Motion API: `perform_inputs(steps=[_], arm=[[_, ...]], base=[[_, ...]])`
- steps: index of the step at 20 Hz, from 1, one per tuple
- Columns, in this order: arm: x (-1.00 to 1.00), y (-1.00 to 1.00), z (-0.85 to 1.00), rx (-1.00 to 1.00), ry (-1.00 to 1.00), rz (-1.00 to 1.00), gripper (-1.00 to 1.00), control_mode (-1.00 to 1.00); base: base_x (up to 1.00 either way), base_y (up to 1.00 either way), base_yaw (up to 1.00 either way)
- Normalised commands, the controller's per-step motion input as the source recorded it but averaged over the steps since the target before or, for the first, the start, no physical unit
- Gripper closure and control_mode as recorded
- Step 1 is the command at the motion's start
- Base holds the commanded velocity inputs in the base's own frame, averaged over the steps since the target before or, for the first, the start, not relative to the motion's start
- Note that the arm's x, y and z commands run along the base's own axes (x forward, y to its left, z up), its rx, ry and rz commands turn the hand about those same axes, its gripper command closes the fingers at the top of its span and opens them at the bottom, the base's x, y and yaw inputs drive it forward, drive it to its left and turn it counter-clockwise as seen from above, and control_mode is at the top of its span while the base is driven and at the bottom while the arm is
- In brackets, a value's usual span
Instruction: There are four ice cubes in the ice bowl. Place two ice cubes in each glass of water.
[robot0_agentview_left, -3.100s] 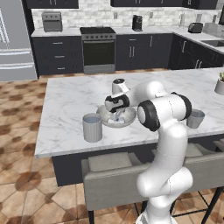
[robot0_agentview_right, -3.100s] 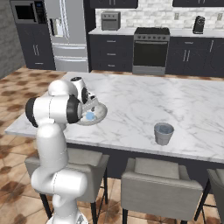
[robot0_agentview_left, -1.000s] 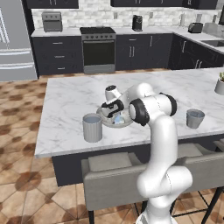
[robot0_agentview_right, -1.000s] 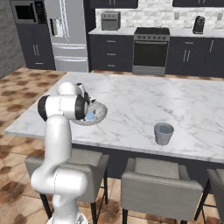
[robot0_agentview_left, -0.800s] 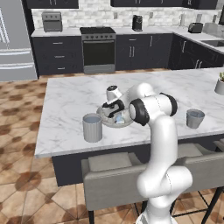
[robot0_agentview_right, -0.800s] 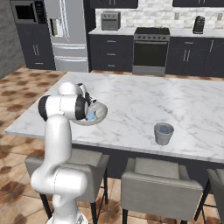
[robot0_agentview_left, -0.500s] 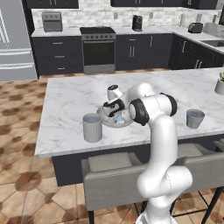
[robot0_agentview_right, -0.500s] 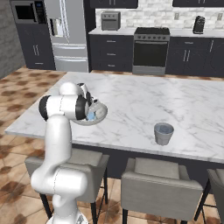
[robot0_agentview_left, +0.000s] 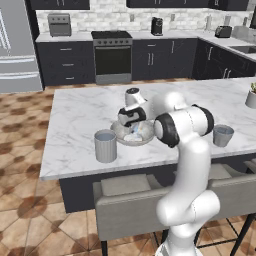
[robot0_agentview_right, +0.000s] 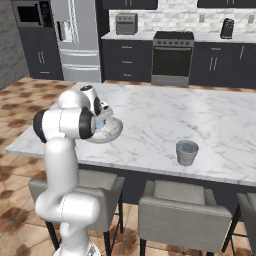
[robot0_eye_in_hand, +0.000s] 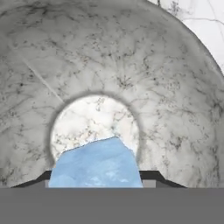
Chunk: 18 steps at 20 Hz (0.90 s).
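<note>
Take the bowl (robot0_agentview_left: 134, 135) as your landmark. Your end effector (robot0_agentview_left: 131, 121) is raised over it, and in the hand view an ice cube (robot0_eye_in_hand: 96, 164) lies right between the two dark fingertips (robot0_eye_in_hand: 151, 176), which flank it closely on either side. The jaws look closed in against the cube, but you cannot tell for certain that they grip it, since the contact is cut off at the bottom of that view. Under the cube you see the pale round floor of the bowl, with its mottled grey wall curving up all round.

From the base views, the bowl rests on the marble bench (robot0_agentview_left: 80, 115), near the edge closest to you. One glass of water (robot0_agentview_left: 105, 146) stands just beside the bowl on its left and a little nearer to you. The second glass of water (robot0_agentview_left: 222, 135) stands well apart from the bowl, off to its right. Beyond the bowl, past the bench, an oven (robot0_agentview_left: 113, 58) stands against the back wall.
</note>
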Motion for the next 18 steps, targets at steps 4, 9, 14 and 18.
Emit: perform_inputs(steps=[4, 9, 14, 18], arm=[[-0.87, 0.0, 1.0, 0.12, -0.15, 0.0, 1.0, -1.0], [-1.0, 0.0, 0.82, 0.15, -0.01, 0.0, 1.0, -1.0], [-0.96, 0.17, 0.68, 0.12, 0.0, 0.0, 1.0, -1.0], [-0.7, 0.45, 0.87, 0.02, 0.02, 0.0, 1.0, -1.0]], base=[[0.0, 0.0, 0.0], [0.0, 0.0, 0.0], [0.0, 0.0, 0.0], [0.0, 0.0, 0.0]])
